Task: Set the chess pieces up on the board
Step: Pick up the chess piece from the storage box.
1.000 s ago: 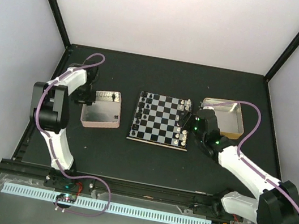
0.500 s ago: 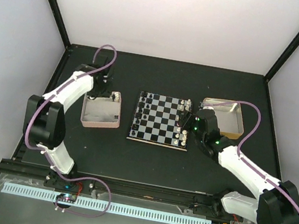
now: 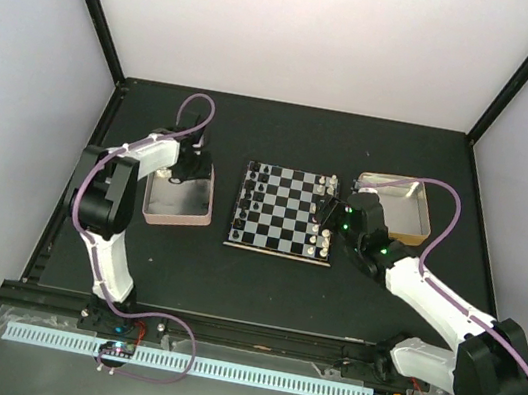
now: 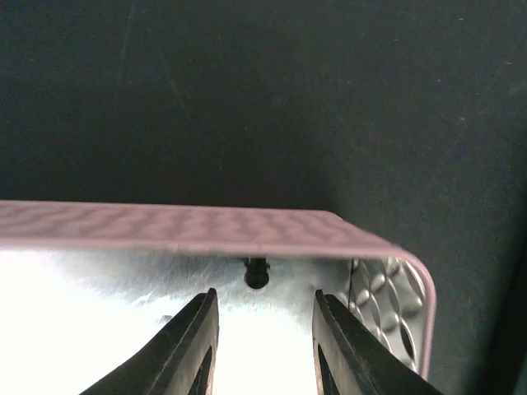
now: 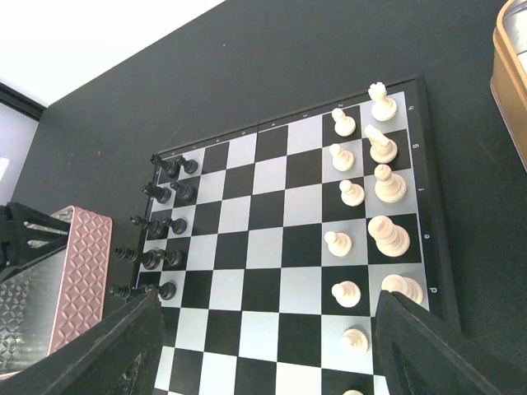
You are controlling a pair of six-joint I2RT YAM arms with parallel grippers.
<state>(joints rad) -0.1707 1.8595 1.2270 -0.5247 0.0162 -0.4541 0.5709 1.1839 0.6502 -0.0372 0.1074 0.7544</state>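
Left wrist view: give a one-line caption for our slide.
Open left claw over the pink tin, facing a black piece by its wall.

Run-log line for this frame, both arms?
left gripper: open, in pink tin, black piece ahead, ungripped | right gripper: open, above board, empty

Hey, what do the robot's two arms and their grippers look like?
Both the left arm and right arm have white shells, bulky black joints and a looping mauve cable. The right arm shows small green lights. The left gripper and right gripper have plain black tapered fingers.
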